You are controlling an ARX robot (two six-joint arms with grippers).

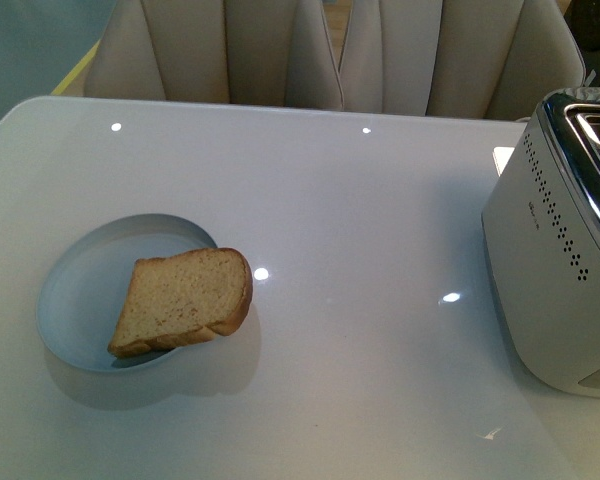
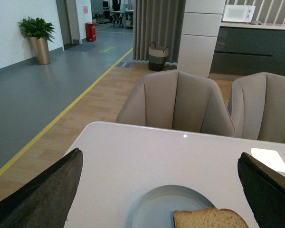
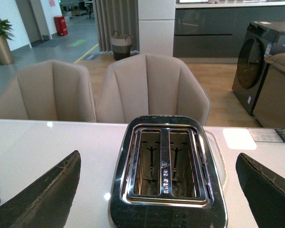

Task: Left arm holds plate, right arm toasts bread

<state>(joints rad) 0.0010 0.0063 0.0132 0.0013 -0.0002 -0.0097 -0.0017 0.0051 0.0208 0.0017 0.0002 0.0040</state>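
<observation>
A glossy white table stands in a large room. Part of the floor is grey and part is wood, and two beige chairs are pushed against the far edge of the table.

The left gripper is above the table with its two dark fingers spread wide apart and nothing between them. Just ahead of it, between the fingers in the left wrist view, lies the pale blue-white plate, with the bread on its nearer side. Beyond the chairs, a plant in a golden pot stands by the wall, and a woven basket stands near a grey curtain.

The right gripper is also wide open and empty, with worn dark fingers. It faces the toaster, whose two slots hold no bread. A washing machine stands further back.

In the front view neither arm can be seen. The plate sits on the left part of the table. The bread lies flat across its right side, and its rounded crust end goes over the rim and points toward the toaster. The toaster stands well apart at the right edge of the table.
</observation>
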